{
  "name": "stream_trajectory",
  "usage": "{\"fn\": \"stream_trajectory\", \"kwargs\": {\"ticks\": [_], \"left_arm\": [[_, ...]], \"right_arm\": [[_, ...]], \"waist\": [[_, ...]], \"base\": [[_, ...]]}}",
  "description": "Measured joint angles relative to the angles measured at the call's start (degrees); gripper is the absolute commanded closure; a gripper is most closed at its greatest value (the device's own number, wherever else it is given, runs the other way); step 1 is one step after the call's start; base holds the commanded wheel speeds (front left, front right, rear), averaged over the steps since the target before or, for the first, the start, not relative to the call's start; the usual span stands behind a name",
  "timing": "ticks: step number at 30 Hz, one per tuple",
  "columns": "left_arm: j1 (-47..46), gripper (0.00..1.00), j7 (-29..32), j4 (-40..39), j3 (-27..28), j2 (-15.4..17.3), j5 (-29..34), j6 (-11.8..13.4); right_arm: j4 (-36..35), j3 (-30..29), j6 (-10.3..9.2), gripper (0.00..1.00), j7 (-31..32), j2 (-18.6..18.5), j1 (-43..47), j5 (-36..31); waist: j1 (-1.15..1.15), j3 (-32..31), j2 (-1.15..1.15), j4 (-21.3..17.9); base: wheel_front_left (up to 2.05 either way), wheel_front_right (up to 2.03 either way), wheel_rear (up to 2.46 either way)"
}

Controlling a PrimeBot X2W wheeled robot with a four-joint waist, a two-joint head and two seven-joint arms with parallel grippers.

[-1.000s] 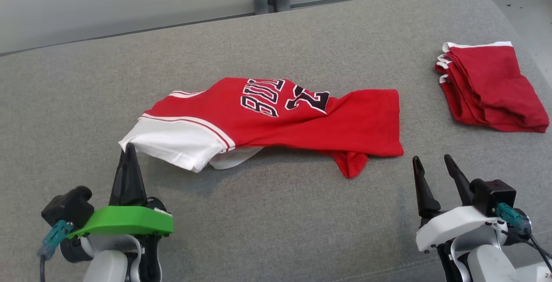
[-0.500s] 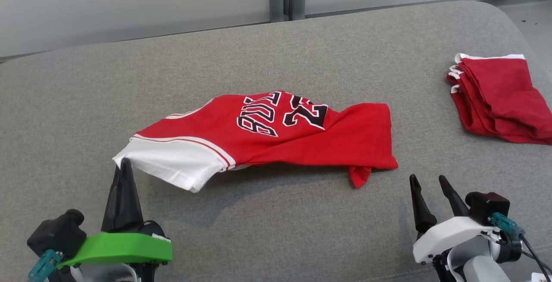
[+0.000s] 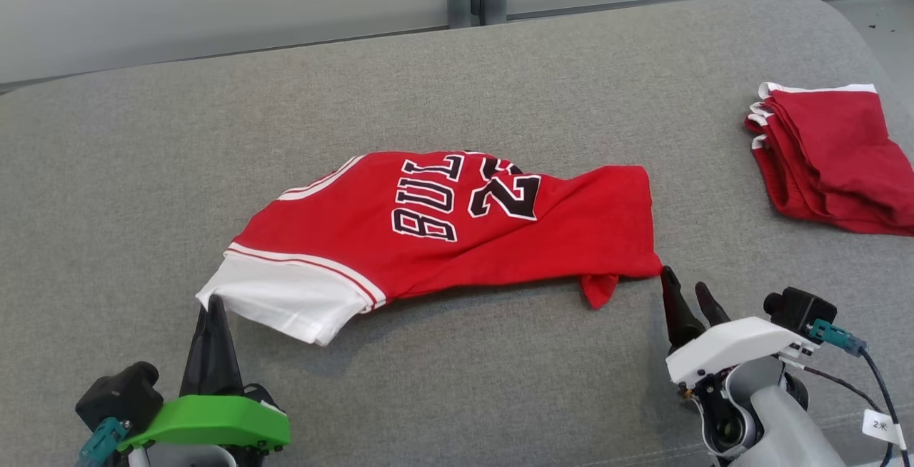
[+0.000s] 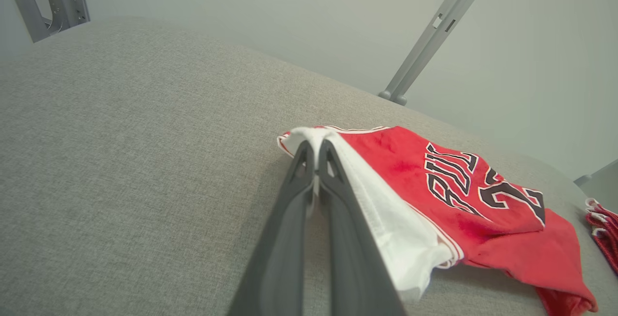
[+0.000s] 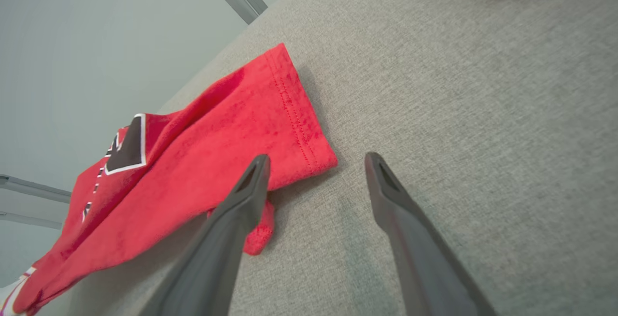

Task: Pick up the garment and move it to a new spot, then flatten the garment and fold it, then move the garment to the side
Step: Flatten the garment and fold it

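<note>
Jersey sleeve [image 3: 285, 303] pinched in left fingers [image 3: 212, 345], hem [image 3: 648, 224] beside parted right fingers [image 3: 675, 306]

Grey fabric surface [image 3: 500, 395], pale wall [image 3: 214, 3] behind.

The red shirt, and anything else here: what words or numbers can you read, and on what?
"BULL": black letters on the red jersey; the word runs into a fold.
"2": black numeral beside them; the next digit is creased, unreadable.
White tag, head view's lower right corner: too small to read.
</note>
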Motion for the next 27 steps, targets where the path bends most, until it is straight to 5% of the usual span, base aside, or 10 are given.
{"fn": "stream_trajectory", "kwargs": {"ticks": [17,18,19,23,27], "left_arm": [[-3.33,1.0,-1.44,2.78,-1.22,-0.62,0.02,-1.25],[-3.39,1.0,-1.49,2.96,-1.2,-0.64,0.01,-1.29],[-3.4,1.0,-1.6,3.15,-1.2,-0.64,0.0,-1.29],[-3.63,1.0,-1.91,3.46,-1.08,-0.64,-0.16,-1.45],[-3.89,1.0,-1.97,3.65,-1.03,-0.59,-0.33,-1.45]], "right_arm": [[15.21,-1.07,0.01,0.04,7.24,-0.21,-11.55,12.17],[15.48,-1.07,0.01,0.22,7.26,-0.21,-11.84,12.67],[15.71,-0.91,0.01,0.53,7.25,-0.26,-12.13,12.96],[16.46,0.27,0.0,0.9,7.32,-0.46,-12.4,13.7],[16.44,1.76,0.0,1.0,7.65,-0.79,-12.44,14.57]], "waist": [[0.0,3.07,0.0,3.02],[0.0,3.19,0.0,3.14],[0.0,3.29,0.0,3.23],[0.0,3.45,0.0,3.27],[0.0,3.5,0.0,2.9]], "base": [[0.0,0.0,0.0],[0.0,0.0,0.0],[0.0,0.0,0.0],[0.0,0.0,0.0],[0.0,0.0,0.0]]}}
